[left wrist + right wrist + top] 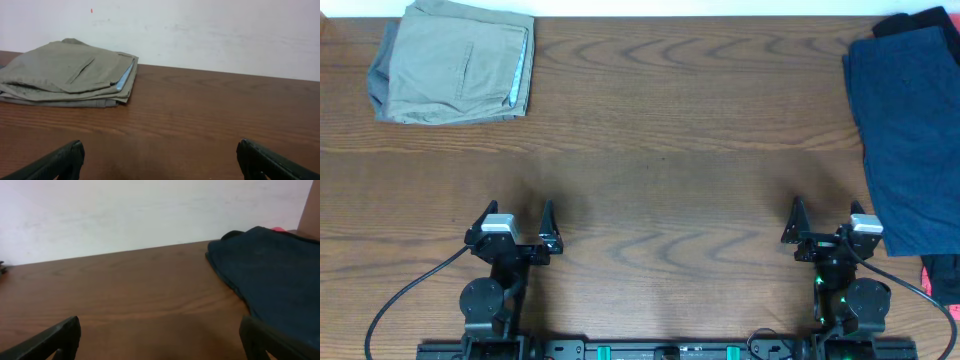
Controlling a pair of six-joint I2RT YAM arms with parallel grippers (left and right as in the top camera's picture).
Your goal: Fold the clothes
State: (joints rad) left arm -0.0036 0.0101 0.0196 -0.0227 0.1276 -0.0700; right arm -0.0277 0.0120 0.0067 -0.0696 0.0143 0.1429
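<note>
Clothes: khaki pair (455,62) folded, apparently done, far left; navy piece (910,140) awaits right; left gripper (515,222), right gripper (828,218) idle, jaws open, empty.

We see khaki trousers (455,60) neatly folded at far left and a navy garment (910,130) spread flat at far right.

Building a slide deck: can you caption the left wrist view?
Open left gripper facing a folded khaki garment resting on the wooden table.
</note>
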